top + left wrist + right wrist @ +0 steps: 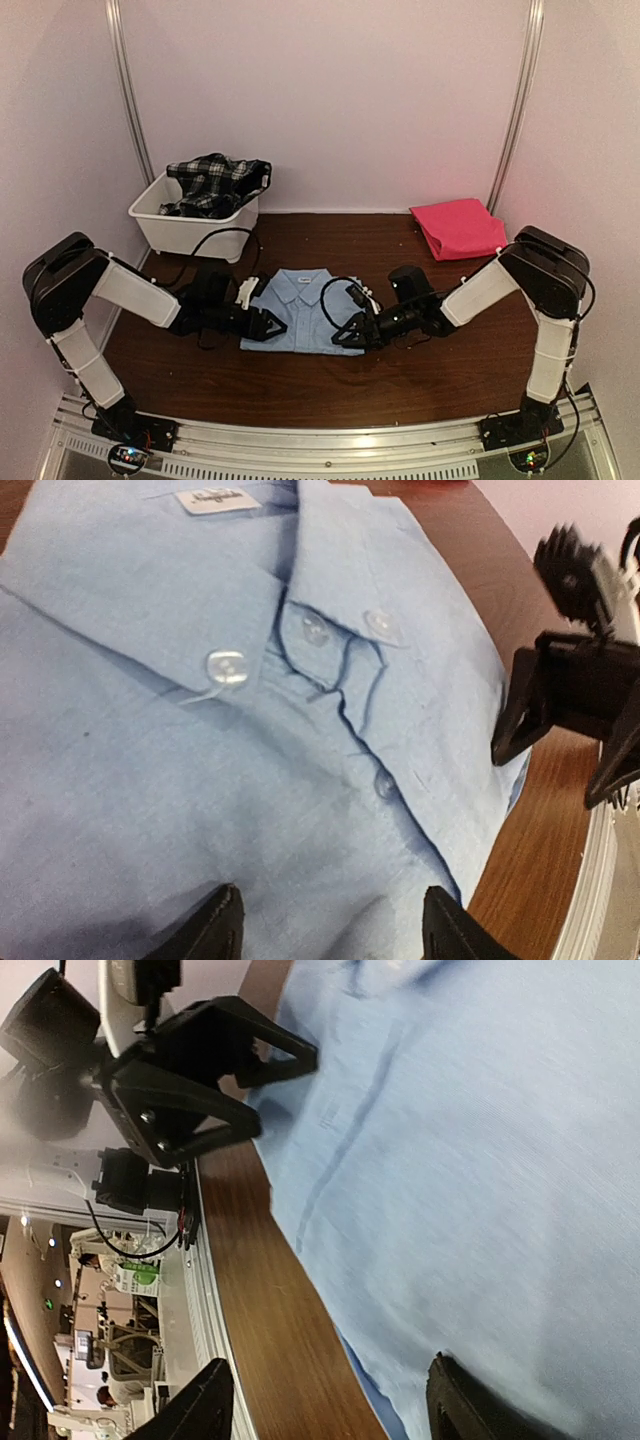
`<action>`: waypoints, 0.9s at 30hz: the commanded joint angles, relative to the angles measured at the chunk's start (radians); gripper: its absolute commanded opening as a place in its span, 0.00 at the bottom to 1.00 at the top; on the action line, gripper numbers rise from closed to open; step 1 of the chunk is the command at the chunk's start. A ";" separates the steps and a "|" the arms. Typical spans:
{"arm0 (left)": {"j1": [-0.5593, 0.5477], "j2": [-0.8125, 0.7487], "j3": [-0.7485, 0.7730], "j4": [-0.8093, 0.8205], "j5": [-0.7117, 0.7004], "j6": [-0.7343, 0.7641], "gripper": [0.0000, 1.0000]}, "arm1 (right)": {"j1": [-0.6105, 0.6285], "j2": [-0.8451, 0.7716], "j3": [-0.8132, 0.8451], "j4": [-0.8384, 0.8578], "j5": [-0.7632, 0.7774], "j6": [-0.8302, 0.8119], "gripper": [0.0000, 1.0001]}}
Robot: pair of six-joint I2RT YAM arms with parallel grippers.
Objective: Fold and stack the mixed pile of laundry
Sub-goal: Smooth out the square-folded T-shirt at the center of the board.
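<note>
My left gripper (328, 925) is released: its 2 fingers stand apart with nothing pinched between them, low over the light blue shirt (300, 308). My right gripper (322, 1405) is released too, 1 finger over the shirt's near edge and the other over bare table (420, 370).

The shirt lies folded flat in the middle of the table, collar toward the far wall and buttoned front up, between my 2 grippers. From my left wrist I see the collar button (227, 667) and a white neck label (215, 500).

The pink-red cloth (458, 228) lies folded at the far right of the table, well apart from the shirt. The black-and-white plaid garment (215, 183) is heaped in the white tub (160, 222) at the far left, spilling over its rim.
</note>
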 commanded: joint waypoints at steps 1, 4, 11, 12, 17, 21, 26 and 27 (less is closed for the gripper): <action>0.072 0.014 -0.057 0.051 -0.044 -0.023 0.64 | -0.050 0.041 -0.111 0.220 -0.043 0.113 0.64; 0.061 -0.062 -0.038 -0.028 -0.130 0.058 0.64 | -0.069 -0.076 -0.139 0.113 -0.012 0.069 0.63; -0.185 -0.214 0.097 -0.174 -0.444 0.364 0.65 | -0.160 -0.344 -0.163 -0.089 0.062 0.000 0.63; -0.222 -0.208 0.118 -0.184 -0.494 0.411 0.65 | -0.177 -0.358 -0.176 -0.099 0.068 0.001 0.63; -0.363 -0.133 0.201 -0.206 -0.532 0.663 0.63 | -0.232 -0.391 -0.244 -0.098 0.077 0.028 0.63; -0.476 -0.011 0.293 -0.255 -0.591 0.817 0.58 | -0.247 -0.404 -0.275 -0.095 0.082 0.040 0.63; -0.541 0.137 0.399 -0.294 -0.596 0.891 0.48 | -0.252 -0.402 -0.316 -0.046 0.078 0.080 0.63; -0.551 0.164 0.414 -0.294 -0.596 0.901 0.47 | -0.252 -0.402 -0.323 -0.037 0.079 0.087 0.63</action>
